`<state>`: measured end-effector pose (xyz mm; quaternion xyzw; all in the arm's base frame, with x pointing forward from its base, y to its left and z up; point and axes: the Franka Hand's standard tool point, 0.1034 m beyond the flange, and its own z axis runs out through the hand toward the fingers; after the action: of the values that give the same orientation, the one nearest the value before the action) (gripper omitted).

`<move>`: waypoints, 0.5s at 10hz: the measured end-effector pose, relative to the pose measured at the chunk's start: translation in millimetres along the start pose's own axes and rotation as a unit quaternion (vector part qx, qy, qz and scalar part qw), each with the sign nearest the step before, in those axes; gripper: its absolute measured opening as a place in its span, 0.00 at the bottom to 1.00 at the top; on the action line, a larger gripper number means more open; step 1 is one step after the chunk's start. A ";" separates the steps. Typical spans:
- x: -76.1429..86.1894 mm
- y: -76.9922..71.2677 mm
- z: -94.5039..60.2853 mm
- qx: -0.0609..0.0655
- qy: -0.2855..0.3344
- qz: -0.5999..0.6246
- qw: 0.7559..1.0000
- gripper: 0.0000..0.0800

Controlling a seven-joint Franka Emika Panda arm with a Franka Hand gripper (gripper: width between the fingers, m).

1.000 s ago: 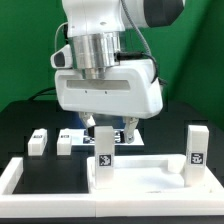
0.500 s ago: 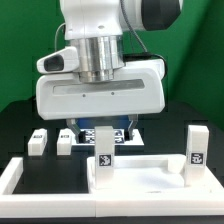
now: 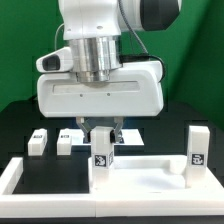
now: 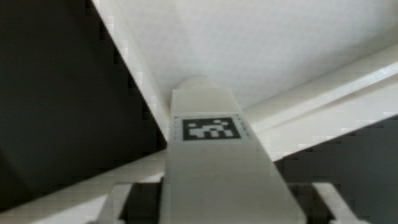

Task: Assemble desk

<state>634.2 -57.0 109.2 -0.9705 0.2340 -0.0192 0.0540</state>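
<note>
The white tabletop panel (image 3: 150,172) lies flat at the front. Two white tagged legs stand upright on it: one (image 3: 102,156) at the exterior view's left corner, one (image 3: 197,150) at the right. Two more legs (image 3: 38,141) (image 3: 65,141) lie loose on the black table at the left. My gripper (image 3: 102,134) is at the top of the left upright leg. In the wrist view this leg (image 4: 214,130) runs between my fingers (image 4: 139,200). My gripper (image 4: 217,198) is closed on the leg's top.
A low white border rail (image 3: 15,176) runs round the front and left of the table. The marker board (image 3: 72,131) lies behind my hand, mostly hidden. A green backdrop stands behind.
The hand turned and shifted to the exterior view's left, staying at about the same height, so the fingers now reach the top of the left upright leg. The left upright leg has turned a little; the other parts have not moved.
</note>
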 end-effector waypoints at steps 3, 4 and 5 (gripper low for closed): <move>1.1 -3.0 -0.2 -0.007 -0.001 0.240 0.971 0.37; 3.4 -2.7 -0.2 -0.005 -0.004 0.317 0.949 0.37; 4.1 -2.6 0.0 -0.002 -0.008 0.379 0.925 0.37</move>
<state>639.1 -56.5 109.6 -0.8094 0.5843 0.0110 0.0571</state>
